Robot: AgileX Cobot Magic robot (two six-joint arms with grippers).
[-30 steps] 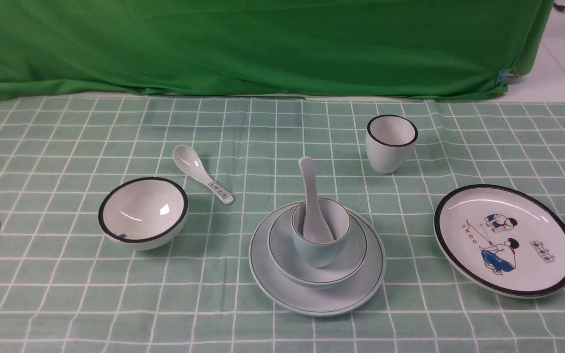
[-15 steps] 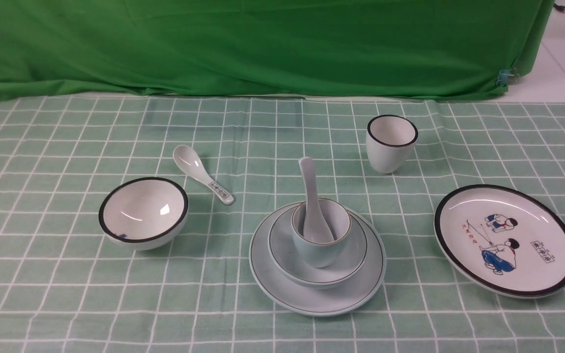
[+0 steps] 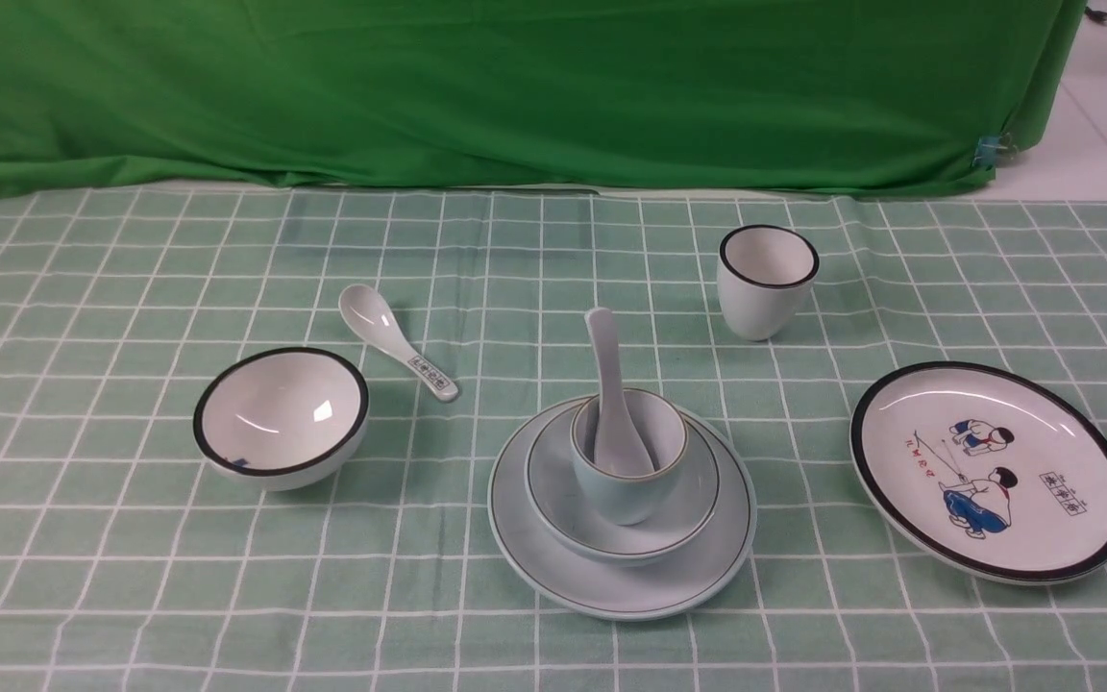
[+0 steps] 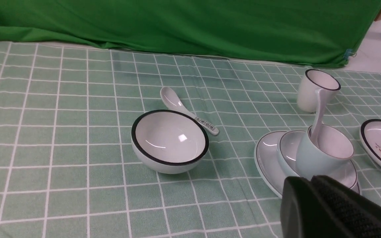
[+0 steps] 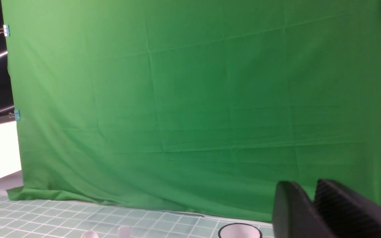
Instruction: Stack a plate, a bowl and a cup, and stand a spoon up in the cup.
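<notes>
A black-rimmed white bowl (image 3: 280, 418) sits near a printed-handle spoon (image 3: 398, 343). A black-rimmed cup (image 3: 767, 281) stands behind a cartoon plate (image 3: 909, 408).

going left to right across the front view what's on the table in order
black-rimmed white bowl → spoon with printed handle → pale blue plate carrying the bowl, cup and plain spoon as one stack → black-rimmed white cup → cartoon plate

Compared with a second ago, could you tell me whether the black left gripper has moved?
Yes. The black left gripper has drawn away from the black-rimmed white bowl, out past the front view's left edge, where it no longer shows.
</notes>
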